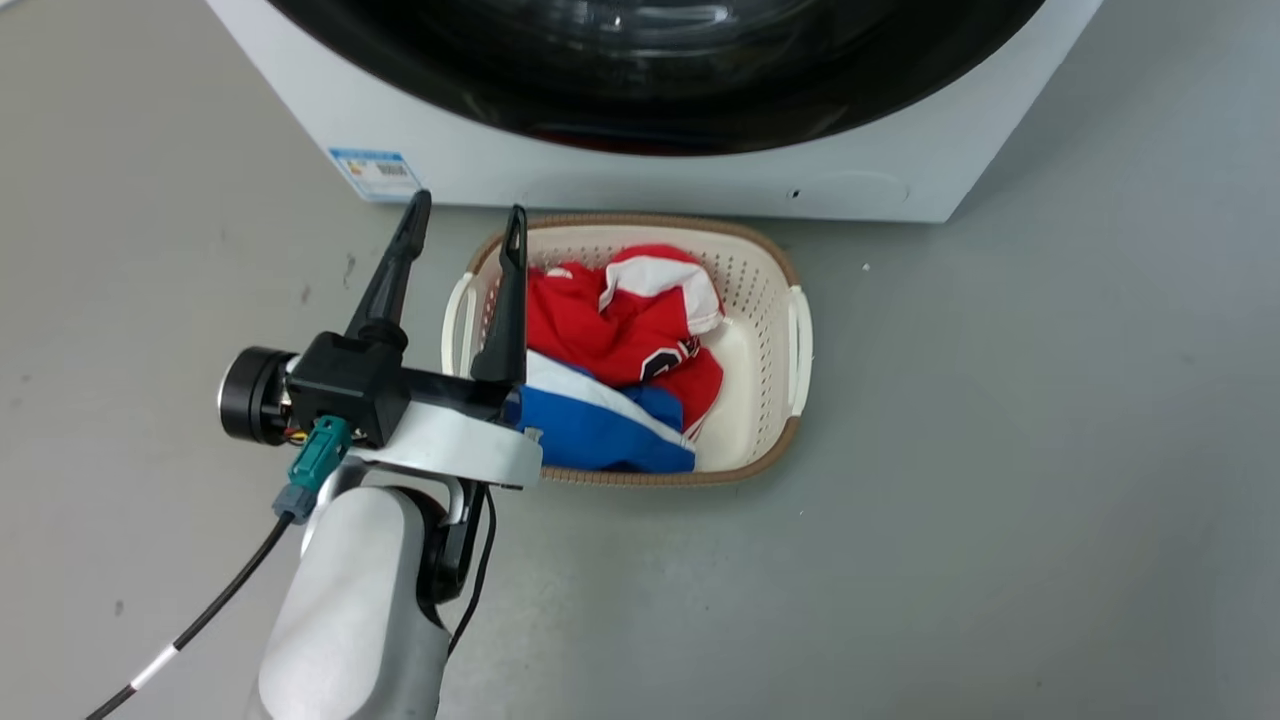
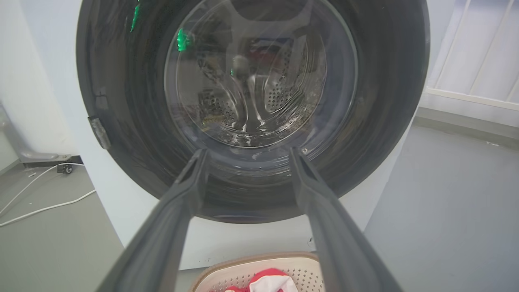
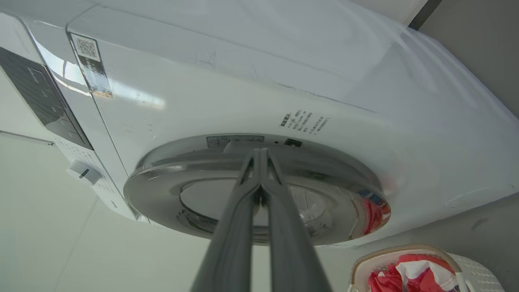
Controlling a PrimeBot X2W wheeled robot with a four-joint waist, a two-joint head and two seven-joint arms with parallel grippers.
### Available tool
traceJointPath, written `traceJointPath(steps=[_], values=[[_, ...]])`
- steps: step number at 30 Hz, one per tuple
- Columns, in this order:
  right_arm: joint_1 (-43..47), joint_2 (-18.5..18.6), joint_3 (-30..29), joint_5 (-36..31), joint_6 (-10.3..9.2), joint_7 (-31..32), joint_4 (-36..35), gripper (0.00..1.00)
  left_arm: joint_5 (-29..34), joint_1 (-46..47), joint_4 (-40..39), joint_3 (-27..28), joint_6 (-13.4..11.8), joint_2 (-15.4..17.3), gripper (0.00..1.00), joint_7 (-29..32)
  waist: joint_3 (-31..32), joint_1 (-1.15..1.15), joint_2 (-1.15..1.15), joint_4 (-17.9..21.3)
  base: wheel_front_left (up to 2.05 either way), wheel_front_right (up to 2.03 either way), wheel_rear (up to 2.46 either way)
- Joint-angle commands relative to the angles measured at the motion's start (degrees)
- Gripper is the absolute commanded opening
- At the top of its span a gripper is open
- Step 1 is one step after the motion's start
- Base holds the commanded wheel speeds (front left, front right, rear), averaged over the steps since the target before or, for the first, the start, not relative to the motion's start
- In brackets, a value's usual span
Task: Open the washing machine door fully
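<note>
The large round washing machine door [image 2: 377, 121], a glossy black rim around bulging glass, looks shut against the white front-loading washing machine [image 1: 900, 150]. It is likely rigid, hinged and slick, so hook its rim edge. The left gripper [image 1: 468, 205] gapes empty. The right gripper [image 3: 259, 151], fingers pinched together, tips at that rim.

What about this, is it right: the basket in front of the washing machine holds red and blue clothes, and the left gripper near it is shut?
Not quite. The left gripper is open, its two fingers spread apart, as the head view shows. The rest stands: the basket in front of the washing machine holds red and blue clothes.
</note>
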State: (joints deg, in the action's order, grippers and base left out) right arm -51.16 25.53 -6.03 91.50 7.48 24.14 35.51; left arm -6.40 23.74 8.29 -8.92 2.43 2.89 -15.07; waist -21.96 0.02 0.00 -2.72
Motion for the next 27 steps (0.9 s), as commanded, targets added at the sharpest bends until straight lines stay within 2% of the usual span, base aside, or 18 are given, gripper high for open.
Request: traceJointPath(steps=[1, 8, 14, 21, 27], values=[[-2.0, 0.5, 0.7, -0.5, 0.02, 0.6, 0.7, 0.0, -0.2, 0.9, -0.4, 0.0, -0.4, 0.0, 1.0, -0.1, -2.5, -0.02, 0.0, -1.2, 0.0, 0.0, 0.0], [-16.6, 3.1, 7.2, -5.0, 0.02, 8.0, 7.0, 0.0, -0.4, 2.5, -3.2, -1.4, -1.0, 0.0, 1.0, -0.1, -6.5, -0.02, 0.0, -2.7, 0.0, 0.0, 0.0], [-26.0, 1.9, 10.9, -9.4, 0.02, 10.7, 11.1, 0.0, -1.0, 3.2, -4.4, -2.9, -2.0, 0.0, 1.0, -0.1, -8.4, -0.02, 0.0, -4.0, 0.0, 0.0, 0.0], [-32.5, 0.4, 13.3, -13.2, 0.02, 13.4, 14.1, 0.0, -1.6, 3.7, -5.0, -3.9, -2.8, 0.0, 1.0, -0.1, -10.3, -0.02, 0.0, -5.1, 0.0, 0.0, 0.0], [-34.0, -0.2, 14.5, -15.0, 0.02, 16.6, 15.4, 0.0, -1.9, 3.9, -4.9, -4.4, -3.2, 0.0, 1.0, -0.1, -10.7, -0.02, 0.0, -5.4, 0.0, 0.0, 0.0]])
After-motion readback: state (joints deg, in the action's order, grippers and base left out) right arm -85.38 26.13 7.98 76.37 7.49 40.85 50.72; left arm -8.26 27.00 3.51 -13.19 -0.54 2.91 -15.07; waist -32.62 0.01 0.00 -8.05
